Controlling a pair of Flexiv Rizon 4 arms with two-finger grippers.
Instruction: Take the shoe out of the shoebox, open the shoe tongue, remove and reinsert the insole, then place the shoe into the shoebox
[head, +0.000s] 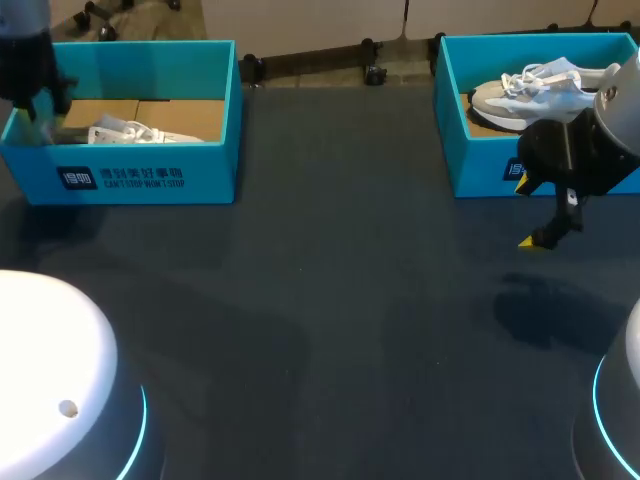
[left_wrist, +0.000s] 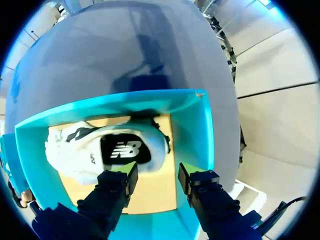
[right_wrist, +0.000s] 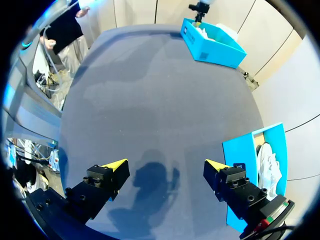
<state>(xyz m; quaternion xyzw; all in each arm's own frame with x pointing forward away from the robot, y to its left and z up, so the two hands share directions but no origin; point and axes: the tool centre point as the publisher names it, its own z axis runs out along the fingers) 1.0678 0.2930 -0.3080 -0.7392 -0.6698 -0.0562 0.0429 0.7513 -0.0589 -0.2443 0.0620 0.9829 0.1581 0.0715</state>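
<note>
The right claw (right_wrist: 166, 165) hangs open above the dark grey surface (right_wrist: 150, 90), beside a turquoise cardboard shoebox (right_wrist: 241, 155) holding a grey-white sneaker (right_wrist: 267, 165). The left claw (left_wrist: 157, 177) gapes over a white sneaker (left_wrist: 100, 147) lying inside the other turquoise shoebox (left_wrist: 200, 130).

I read the table (head: 330, 330) as matt and dark, the ten o'clock shoebox (head: 215, 150) as smooth teal card, its shoe (left_wrist: 70, 157) white cloth.

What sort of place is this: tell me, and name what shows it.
Probably a robot lab bench for shoe handling: dark table, blue left shoebox holding a white sneaker, right shoebox holding a grey sneaker, left gripper and right gripper open.
</note>
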